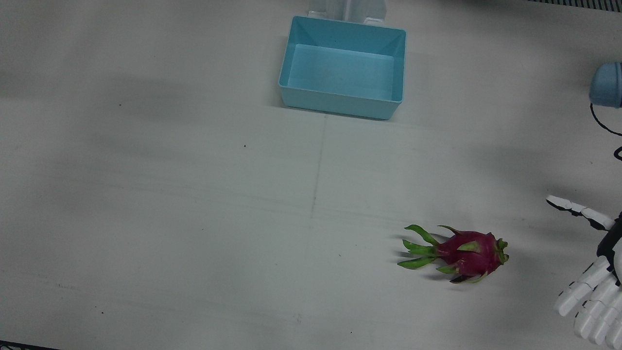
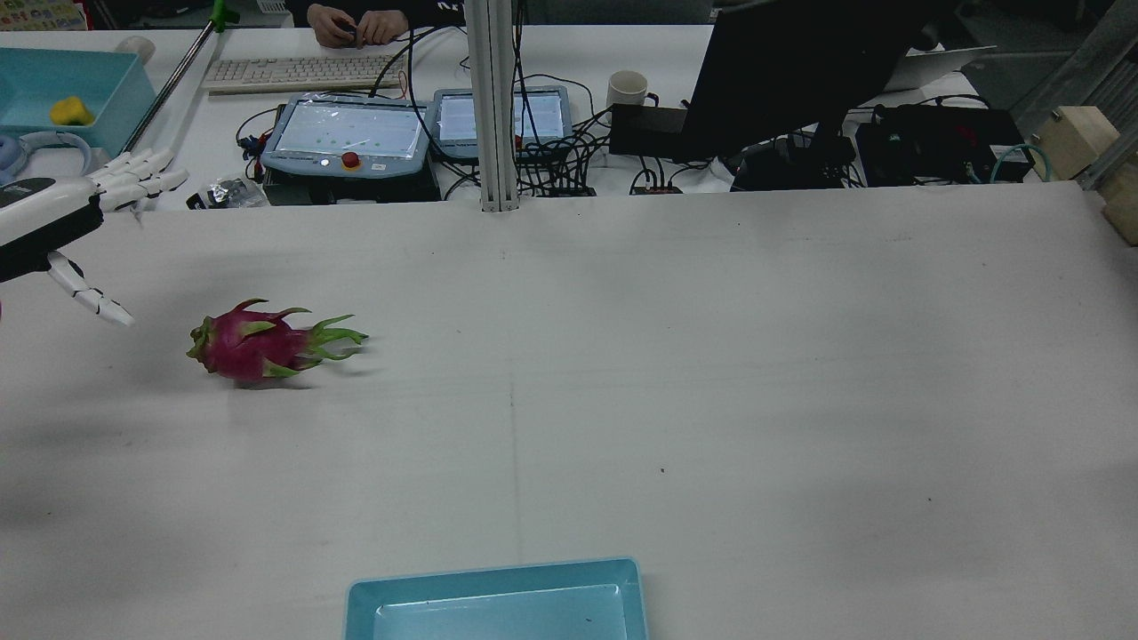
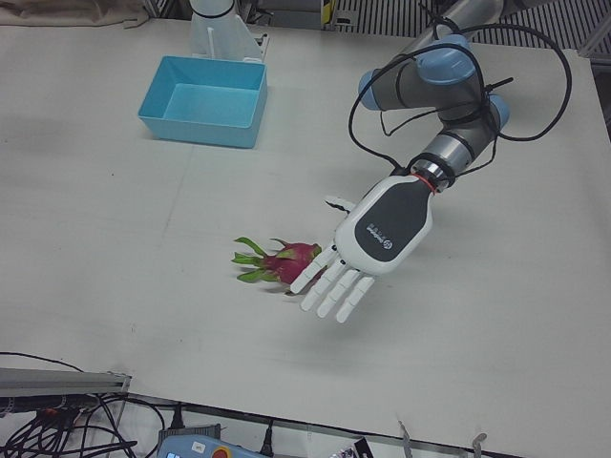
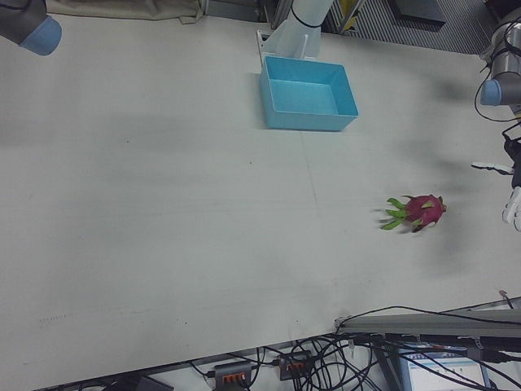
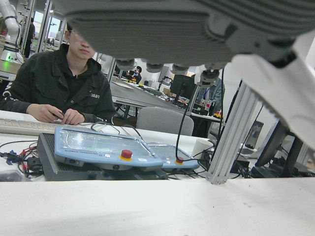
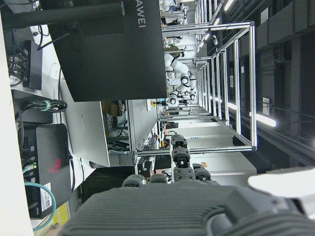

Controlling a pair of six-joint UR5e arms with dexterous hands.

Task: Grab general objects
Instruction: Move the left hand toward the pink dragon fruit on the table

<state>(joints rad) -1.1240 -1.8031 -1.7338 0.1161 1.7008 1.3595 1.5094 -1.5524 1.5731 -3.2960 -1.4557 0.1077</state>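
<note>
Dragon fruit (image 1: 461,255) lies on its side on the white table (image 1: 194,218), toward the robot's left half, its green leafy tips pointing toward the table's middle; in the front view it sits at about five o'clock from the blue bin (image 1: 342,68), well apart from it; nothing touches it.

Left robot hand (image 3: 368,250) hovers near the fruit on its outer side, palm facing down and fingers (image 3: 334,286) stretched out straight and spread, the thumb held out sideways; it holds nothing; the left-front view shows its dark grey back shell with a white rim and the arm (image 3: 444,105) folding back toward one o'clock, and there the fingertips overlap the fruit's edge, whereas the front view (image 1: 590,296) and rear view (image 2: 80,213) show a clear gap between hand and fruit.

The bin stands empty at the robot's side of the table, at twelve o'clock in the front view; only its near rim (image 2: 493,578) shows in the rear view.

Right robot hand (image 6: 197,206): only its own camera shows it, as a dark underside with a few finger stubs; whether it is spread or closed cannot be told.
</note>
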